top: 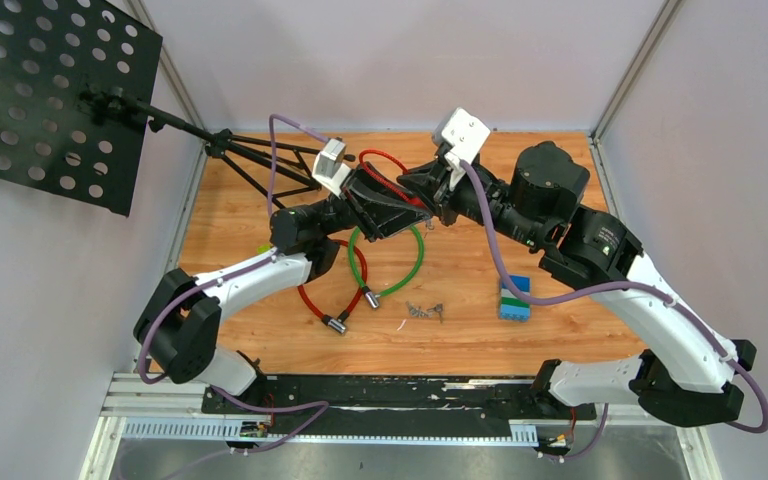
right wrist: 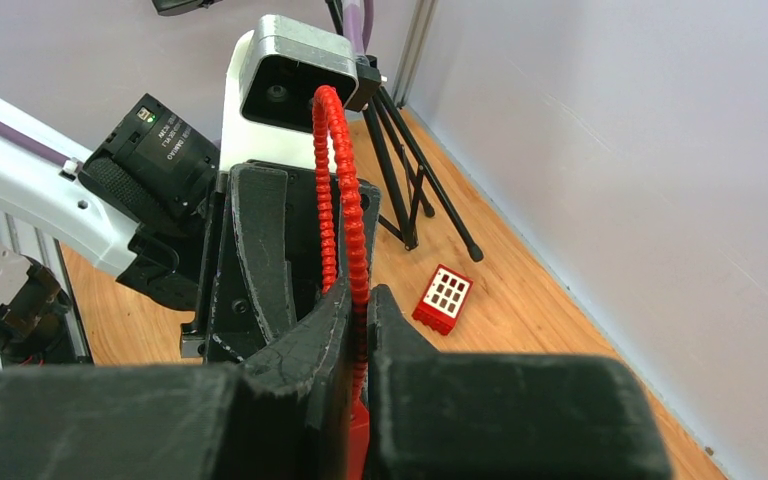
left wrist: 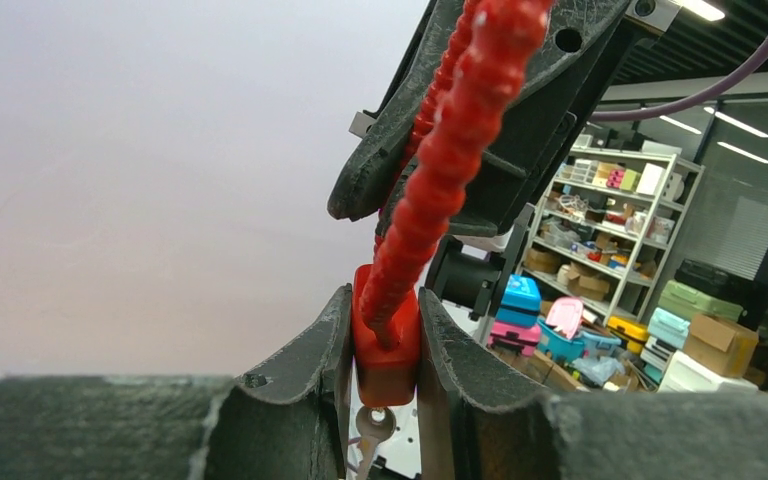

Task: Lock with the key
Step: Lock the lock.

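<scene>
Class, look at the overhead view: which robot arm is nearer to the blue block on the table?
Right. The right arm passes close beside the blue block on its right; the left arm lies well to its left, beyond the green cable.

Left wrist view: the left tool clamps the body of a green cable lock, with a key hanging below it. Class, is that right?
Not quite: the colour is wrong. The cable lock is red, not green, as the left wrist view shows. The rest holds: the left tool clamps the lock's body, with a key hanging below it.
</scene>
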Motion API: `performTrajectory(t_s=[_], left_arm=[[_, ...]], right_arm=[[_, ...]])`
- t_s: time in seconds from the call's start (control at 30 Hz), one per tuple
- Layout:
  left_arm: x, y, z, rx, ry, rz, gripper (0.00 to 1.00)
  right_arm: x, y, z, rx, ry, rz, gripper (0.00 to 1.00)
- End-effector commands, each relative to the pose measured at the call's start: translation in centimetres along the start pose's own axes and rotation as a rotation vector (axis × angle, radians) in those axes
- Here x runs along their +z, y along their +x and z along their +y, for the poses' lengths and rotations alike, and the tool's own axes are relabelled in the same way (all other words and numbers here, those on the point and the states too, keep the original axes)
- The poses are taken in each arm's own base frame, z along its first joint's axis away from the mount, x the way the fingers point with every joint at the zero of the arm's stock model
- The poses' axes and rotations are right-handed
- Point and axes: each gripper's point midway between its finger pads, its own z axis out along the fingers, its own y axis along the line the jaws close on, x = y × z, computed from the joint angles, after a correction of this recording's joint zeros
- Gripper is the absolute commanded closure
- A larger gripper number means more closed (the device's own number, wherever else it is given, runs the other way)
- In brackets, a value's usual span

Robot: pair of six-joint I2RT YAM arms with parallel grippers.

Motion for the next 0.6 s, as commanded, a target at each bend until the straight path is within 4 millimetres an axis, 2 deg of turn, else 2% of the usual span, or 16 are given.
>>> performTrajectory(t_s=[0.0, 0.33, 0.4, 0.57], left_arm=[[0.5, -2.5, -2.3, 0.076, 0.084, -0.076, 1.00], [-0.2, -3.0, -1.8, 0.159, 0.010, -0.094, 1.00], [-0.3, -3.1, -1.9, 0.166, 0.007, -0.104, 1.00], [-0.4, -3.2, -1.8, 0.155, 0.009, -0.117, 1.00]], right_arm=[[-0.8, -1.2, -0.2, -0.029, -0.004, -0.042, 1.00], [-1.2, 3.7, 0.6, -0.024, -0.012, 0.059, 1.00], [-1.4, 3.7, 0.6, -0.014, -0.004, 0.046, 1.00], [-2.2, 1.2, 0.1, 0.006, 0.018, -0.051, 0.71]])
